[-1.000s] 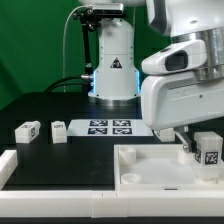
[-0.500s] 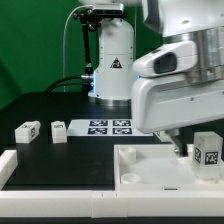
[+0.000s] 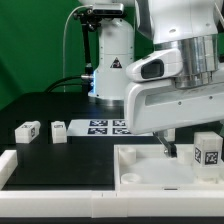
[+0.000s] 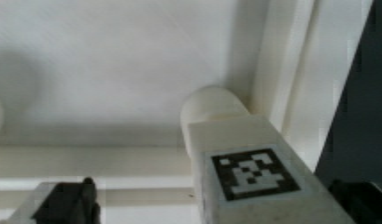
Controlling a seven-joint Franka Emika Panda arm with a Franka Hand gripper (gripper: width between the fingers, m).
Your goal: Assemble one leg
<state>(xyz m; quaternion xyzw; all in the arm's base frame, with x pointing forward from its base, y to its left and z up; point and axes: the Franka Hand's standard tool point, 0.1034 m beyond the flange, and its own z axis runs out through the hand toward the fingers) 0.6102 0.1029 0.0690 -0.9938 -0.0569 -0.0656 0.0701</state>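
Note:
One leg [image 3: 207,152], a chunky white block with a tag, stands on the large flat white tray-like piece [image 3: 145,168] at the exterior view's right. My gripper [image 3: 167,146] hangs just to the exterior view's left of it, low over the tray, open and empty. In the wrist view the same leg [image 4: 245,160] shows close up with its tag facing the camera, in a corner of the tray [image 4: 99,80]. It lies between my dark fingertips [image 4: 67,200] and neither one touches it. Two more legs [image 3: 27,130] [image 3: 59,130] lie on the black table at the left.
The marker board [image 3: 108,126] lies at the table's middle back. A white robot base [image 3: 113,65] stands behind it. A white raised bar [image 3: 20,170] runs along the front left edge. The tray has a round corner hole [image 3: 130,176].
My arm has moved toward the exterior view's left, away from the standing leg at the right. The leg has stayed in place. The other legs have not moved.

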